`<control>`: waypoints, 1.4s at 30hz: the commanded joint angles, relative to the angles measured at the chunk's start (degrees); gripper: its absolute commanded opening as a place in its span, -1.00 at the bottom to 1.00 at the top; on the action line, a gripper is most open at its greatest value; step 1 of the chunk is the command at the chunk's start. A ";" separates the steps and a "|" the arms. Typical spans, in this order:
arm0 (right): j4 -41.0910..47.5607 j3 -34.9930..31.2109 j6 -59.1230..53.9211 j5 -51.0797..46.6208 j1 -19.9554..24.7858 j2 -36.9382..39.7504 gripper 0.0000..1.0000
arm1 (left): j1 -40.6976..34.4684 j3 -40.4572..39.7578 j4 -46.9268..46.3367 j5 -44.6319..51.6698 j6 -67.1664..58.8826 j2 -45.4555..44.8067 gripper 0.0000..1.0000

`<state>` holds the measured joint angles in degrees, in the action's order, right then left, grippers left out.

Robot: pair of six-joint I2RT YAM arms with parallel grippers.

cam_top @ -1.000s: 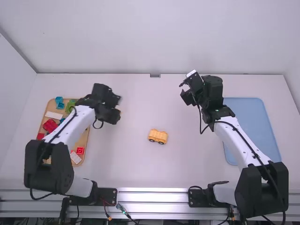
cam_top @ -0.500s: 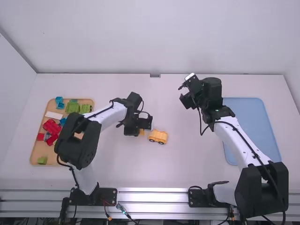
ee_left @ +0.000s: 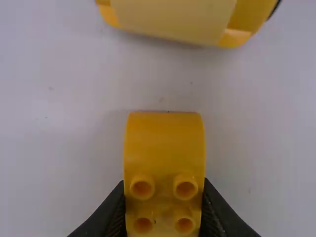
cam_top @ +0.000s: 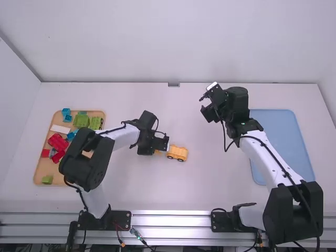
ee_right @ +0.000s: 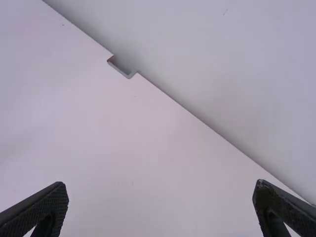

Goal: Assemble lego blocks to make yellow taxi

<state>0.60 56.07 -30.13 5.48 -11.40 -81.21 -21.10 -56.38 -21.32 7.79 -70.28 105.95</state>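
Between the block tray by the tabletop's left edge and the blue tray, the left hand, pinching a yellow block, has moved near the yellow car; the right hand is wide open.

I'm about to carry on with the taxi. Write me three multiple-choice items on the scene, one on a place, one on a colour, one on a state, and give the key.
1. Where on the table is the blue tray?
A. Left side
B. Right side
C. Middle

2. What colour is the studded block in the left pincer?
A. Red
B. Green
C. Yellow

3. How is the right pincer?
A. Open, holding nothing
B. Shut on a block
C. Shut on nothing

Key:
1 B: the high view shows it there, partly behind the right arm.
2 C: the left wrist view shows yellow between the fingers.
3 A: the right wrist view shows its fingers wide apart with nothing between.
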 commanded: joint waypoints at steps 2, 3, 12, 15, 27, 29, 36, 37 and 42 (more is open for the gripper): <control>-0.13 1.16 0.31 1.38 0.11 -0.24 0.98 | 0.48 2.29 -0.24 -1.16 0.42 1.03 0.99; -0.13 1.16 0.26 2.32 0.11 -0.24 0.98 | 0.42 1.60 -0.79 -0.72 0.83 0.98 0.98; 0.46 1.16 0.13 2.40 0.11 -0.24 0.98 | 3.85 -9.53 -13.90 11.89 -0.79 -3.80 0.98; 1.40 1.16 0.15 2.80 0.11 -0.24 0.97 | 7.91 -11.65 -17.14 24.92 -7.28 -5.40 0.98; 1.16 1.16 -3.56 6.91 0.11 -0.24 0.98 | 19.26 -11.26 -17.79 36.85 -5.42 -5.55 0.98; 2.34 1.16 -3.65 8.52 0.11 -0.24 0.98 | 19.10 -9.16 -17.79 38.21 -16.28 -5.55 0.98; 5.25 -3.96 -9.86 30.18 0.22 -1.44 0.97 | 19.43 -2.49 -6.84 49.31 -21.64 0.55 0.98; 4.24 -5.75 -11.28 33.18 0.22 -1.64 0.97 | 19.37 -2.12 -5.29 50.45 -21.00 1.70 0.98; -6.54 -15.74 -13.64 43.45 0.11 -2.10 0.97 | 18.95 -1.84 0.90 53.57 -17.05 8.22 0.99</control>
<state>-3.31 44.49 -41.69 38.81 -11.35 -82.52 -1.93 -58.81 -20.97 56.34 -89.19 111.98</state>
